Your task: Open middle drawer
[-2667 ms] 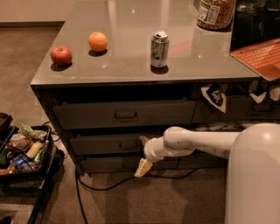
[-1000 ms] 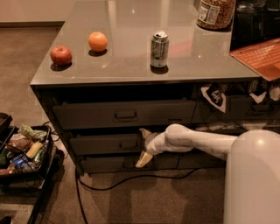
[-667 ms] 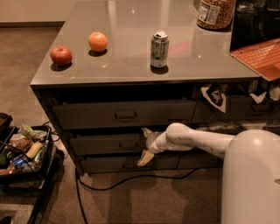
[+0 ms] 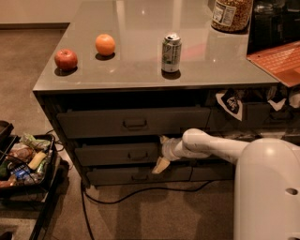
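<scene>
The middle drawer (image 4: 115, 153) is a dark grey front with a small pull (image 4: 137, 155) at its centre, below the taller top drawer (image 4: 133, 123) and above the slim bottom drawer (image 4: 140, 176). My gripper (image 4: 161, 153) is at the right end of the middle drawer's front, to the right of the pull. It is open and empty. One finger (image 4: 163, 139) points up at the drawer's top edge and the other (image 4: 160, 165) hangs down over the bottom drawer. My white arm (image 4: 211, 146) reaches in from the right.
On the counter top (image 4: 140, 70) stand an apple (image 4: 66, 59), an orange (image 4: 105, 44), a soda can (image 4: 171, 52) and a jar (image 4: 231, 14). A black bin of snacks (image 4: 23, 161) sits on the floor at left. A cable (image 4: 140, 192) runs along the floor.
My gripper has moved in toward the drawers and shifted slightly right, to the right end of the middle drawer's front. The drawers look unmoved.
</scene>
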